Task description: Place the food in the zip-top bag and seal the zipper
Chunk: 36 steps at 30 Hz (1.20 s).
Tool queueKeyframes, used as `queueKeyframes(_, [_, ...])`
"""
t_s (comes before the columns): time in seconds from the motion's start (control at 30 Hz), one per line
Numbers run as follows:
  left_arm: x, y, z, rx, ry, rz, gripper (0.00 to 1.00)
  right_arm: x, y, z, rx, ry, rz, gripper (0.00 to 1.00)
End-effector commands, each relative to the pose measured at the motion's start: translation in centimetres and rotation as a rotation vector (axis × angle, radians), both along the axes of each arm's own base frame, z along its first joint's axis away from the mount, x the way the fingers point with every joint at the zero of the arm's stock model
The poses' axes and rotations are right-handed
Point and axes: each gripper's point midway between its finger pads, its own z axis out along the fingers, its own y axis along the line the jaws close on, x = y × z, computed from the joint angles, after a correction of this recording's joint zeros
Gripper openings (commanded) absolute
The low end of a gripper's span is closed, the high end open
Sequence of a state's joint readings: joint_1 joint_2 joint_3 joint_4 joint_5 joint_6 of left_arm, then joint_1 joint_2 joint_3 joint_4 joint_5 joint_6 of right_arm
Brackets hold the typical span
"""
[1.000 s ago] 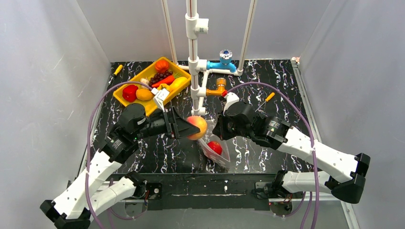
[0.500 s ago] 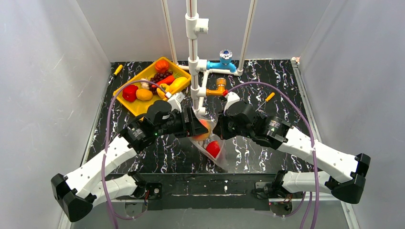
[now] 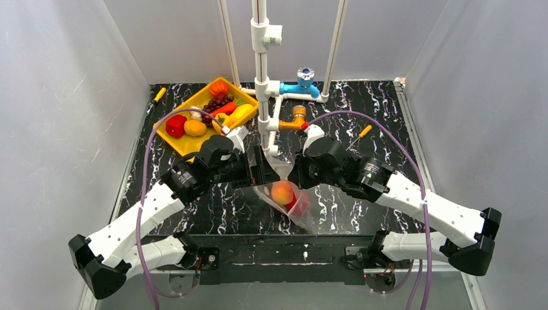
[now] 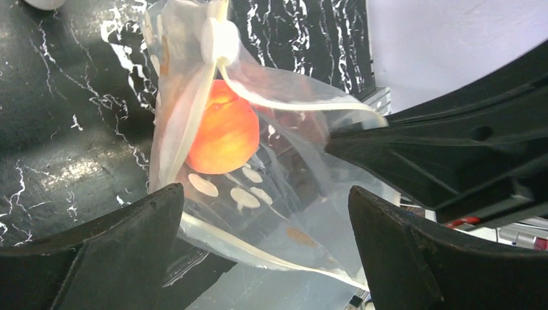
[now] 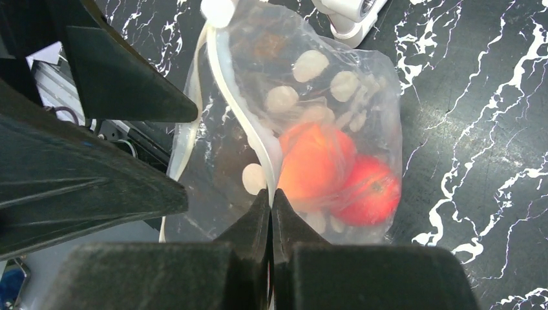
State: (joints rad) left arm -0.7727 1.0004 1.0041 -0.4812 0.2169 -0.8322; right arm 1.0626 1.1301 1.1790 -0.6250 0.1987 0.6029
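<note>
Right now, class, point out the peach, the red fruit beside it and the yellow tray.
peach (image 4: pixel 223 132), left wrist view, its orange side
red fruit (image 5: pixel 373 192), right wrist view, its middle
yellow tray (image 3: pixel 186 143), top external view, bare near floor

left pincer (image 4: pixel 263 197): fingers wide apart | right pincer (image 5: pixel 271 200): fingers pinched together | both angled inward, tips close

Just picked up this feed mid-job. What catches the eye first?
The orange peach sits beside a red fruit inside the dotted zip-top bag, at the centre. The right claw pinches the bag's mouth edge while the left claw gapes open before it. More bright food fills the yellow tray at back left.
</note>
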Motion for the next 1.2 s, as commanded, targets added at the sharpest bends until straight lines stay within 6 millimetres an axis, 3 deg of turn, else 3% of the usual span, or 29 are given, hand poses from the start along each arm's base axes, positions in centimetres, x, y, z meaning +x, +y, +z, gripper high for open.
queueKeyframes(0.0, [-0.1,0.2,2.9,-0.027,-0.065,-0.015,0.98,0.1,0.6,1.7,0.068,-0.031,0.005,0.01])
queueKeyframes(0.13, [0.2,1.3,4.0,0.014,-0.106,0.011,0.98,0.1,0.2,1.7,0.065,-0.037,-0.003,0.01])
queueKeyframes(0.27, [0.7,3.8,5.2,0.127,-0.17,0.059,0.98,0.1,-0.1,1.4,0.058,-0.034,-0.008,0.01])
queueKeyframes(0.6, [3.6,15.7,5.5,0.565,-0.329,0.404,0.98,-0.1,-0.8,1.1,0.048,-0.037,-0.021,0.01])
queueKeyframes(0.7, [4.7,17.4,4.9,0.606,-0.337,0.45,0.98,-0.1,-0.9,1.1,0.047,-0.038,-0.02,0.01])
queueKeyframes(0.97, [10.7,20.8,0.4,0.585,-0.143,0.565,0.98,0.0,-1.2,1.2,0.04,-0.044,-0.028,0.01])
queueKeyframes(1.17, [17.5,22.2,-1.9,0.423,-0.041,0.75,0.98,0.3,-1.6,1.1,0.021,-0.06,-0.036,0.01])
